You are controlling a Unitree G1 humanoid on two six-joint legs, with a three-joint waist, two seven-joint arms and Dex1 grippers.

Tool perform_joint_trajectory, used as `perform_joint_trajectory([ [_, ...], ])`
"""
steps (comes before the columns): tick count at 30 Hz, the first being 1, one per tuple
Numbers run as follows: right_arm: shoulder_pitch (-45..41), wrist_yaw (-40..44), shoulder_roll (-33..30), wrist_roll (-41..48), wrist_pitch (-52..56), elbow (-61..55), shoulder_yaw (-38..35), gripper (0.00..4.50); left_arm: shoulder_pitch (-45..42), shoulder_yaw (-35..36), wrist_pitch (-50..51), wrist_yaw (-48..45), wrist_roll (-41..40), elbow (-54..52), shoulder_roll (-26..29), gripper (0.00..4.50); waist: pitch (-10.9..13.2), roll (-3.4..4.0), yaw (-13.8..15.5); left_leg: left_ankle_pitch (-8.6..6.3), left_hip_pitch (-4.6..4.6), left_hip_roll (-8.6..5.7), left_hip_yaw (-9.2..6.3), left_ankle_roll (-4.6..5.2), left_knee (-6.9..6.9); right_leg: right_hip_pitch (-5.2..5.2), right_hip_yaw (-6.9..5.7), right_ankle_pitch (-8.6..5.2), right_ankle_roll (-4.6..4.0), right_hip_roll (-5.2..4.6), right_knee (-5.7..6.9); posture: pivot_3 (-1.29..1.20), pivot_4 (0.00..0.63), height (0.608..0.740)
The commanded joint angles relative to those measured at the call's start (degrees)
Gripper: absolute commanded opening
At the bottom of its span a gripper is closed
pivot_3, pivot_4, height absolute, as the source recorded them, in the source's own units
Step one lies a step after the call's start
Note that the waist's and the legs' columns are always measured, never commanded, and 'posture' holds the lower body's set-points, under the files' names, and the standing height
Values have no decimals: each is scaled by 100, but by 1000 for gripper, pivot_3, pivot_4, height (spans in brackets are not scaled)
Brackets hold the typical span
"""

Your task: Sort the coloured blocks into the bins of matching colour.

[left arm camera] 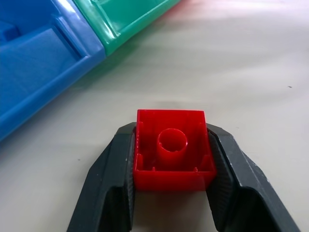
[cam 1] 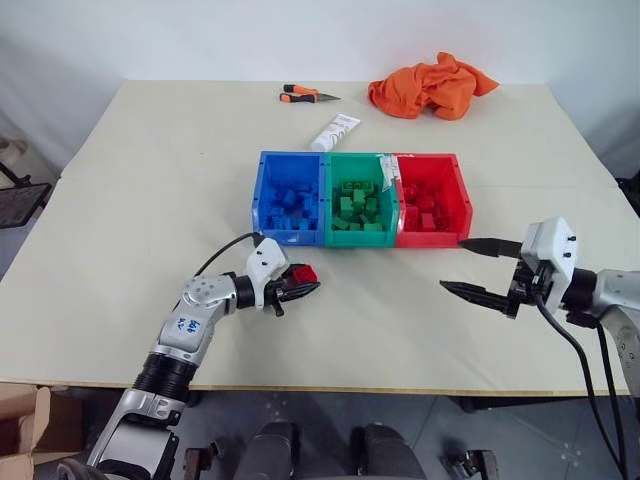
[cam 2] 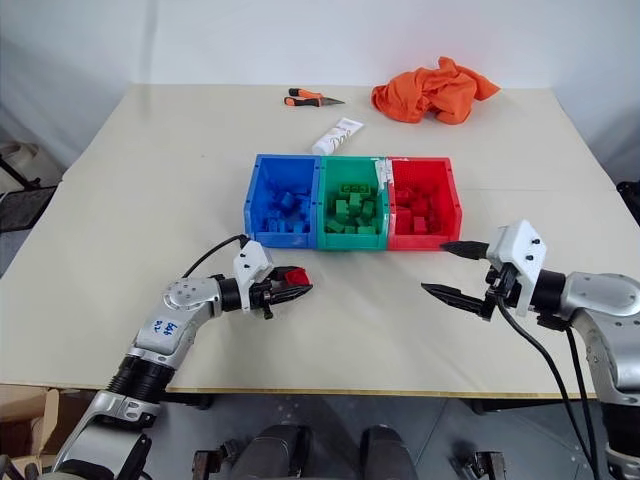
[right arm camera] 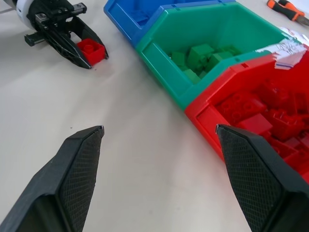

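A red block (left arm camera: 172,150) sits between the fingers of my left gripper (cam 1: 303,283), which is shut on it just above the table, in front of the blue bin (cam 1: 289,198). Its hollow underside faces the left wrist camera. The three joined bins stand in a row at mid-table: blue, green (cam 1: 359,200) and red (cam 1: 430,198), each holding several blocks of its own colour. My right gripper (cam 1: 478,266) hovers open and empty in front of the red bin's right corner, fingers (right arm camera: 79,164) spread wide.
Behind the bins lie a white tube (cam 1: 335,131), orange-handled pliers (cam 1: 305,95) and a crumpled orange cloth (cam 1: 433,86). The table's front edge (cam 1: 400,388) runs just below both arms.
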Motion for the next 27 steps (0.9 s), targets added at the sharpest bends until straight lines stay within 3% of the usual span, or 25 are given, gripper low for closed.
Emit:
perform_joint_trajectory([
  [1, 50, -150, -84, 131, 4, -217, -346, 3904, -143, -102, 89, -32, -92, -412, -249, 1496, 0, 0, 2, 0, 0, 0, 0, 0, 0, 0, 0, 0, 0, 0, 0, 0, 150, 740],
  [6, 191, -318, -50, 179, 31, -318, -550, 3904, -556, -295, 123, 182, -11, -502, -890, 1496, 1, -2, 23, 2, -7, -2, -2, 4, 3, 2, -3, 1, 3, 0, 0, 0, 150, 740],
  [9, 384, -421, -29, 272, 85, -495, -730, 3904, -1127, -434, -113, 493, 124, -52, -1556, 1496, 1, -3, 43, 2, -7, -3, -1, 5, 3, 5, -3, 3, 5, 1, 5, 0, 150, 740],
  [11, 482, -531, -7, 305, 102, -587, -842, 3904, -1662, -384, -388, 707, 181, 616, -2058, 1496, 2, -3, 50, 4, -8, -6, -1, 9, 6, 9, -9, 4, 7, 0, 4, 0, 150, 740],
  [15, 712, -897, 134, 359, 127, -854, -1099, 3904, -3244, -125, -1390, 1140, 388, 2958, -2945, 1496, 8, -14, 105, 5, -11, -11, 2, 14, 7, 12, -18, 6, 11, 1, 0, 0, 150, 740],
  [19, 962, -1211, 322, 358, 96, -1133, -1243, 3904, -4254, -30, -2306, 1458, 712, 4737, -3230, 1496, 12, -21, 29, 4, -1, -9, 33, 15, -13, 5, -33, 6, 12, 3, 2, 0, 150, 740],
  [22, 1065, -1470, 438, 329, 62, -1280, -1330, 3904, -4721, 112, -2577, 1742, 824, 5481, -3343, 1496, 13, -22, 1, 5, -1, -6, 45, 15, -17, -9, -28, 6, 12, 4, 7, 0, 150, 740],
  [27, 1226, -1729, 551, 351, 49, -1461, -1461, 3904, -5021, 294, -2726, 1913, 904, 5913, -3400, 3118, 13, -23, 22, 6, -3, -7, 46, 16, -10, -16, -20, 6, 12, 2, 18, 0, 150, 740],
])
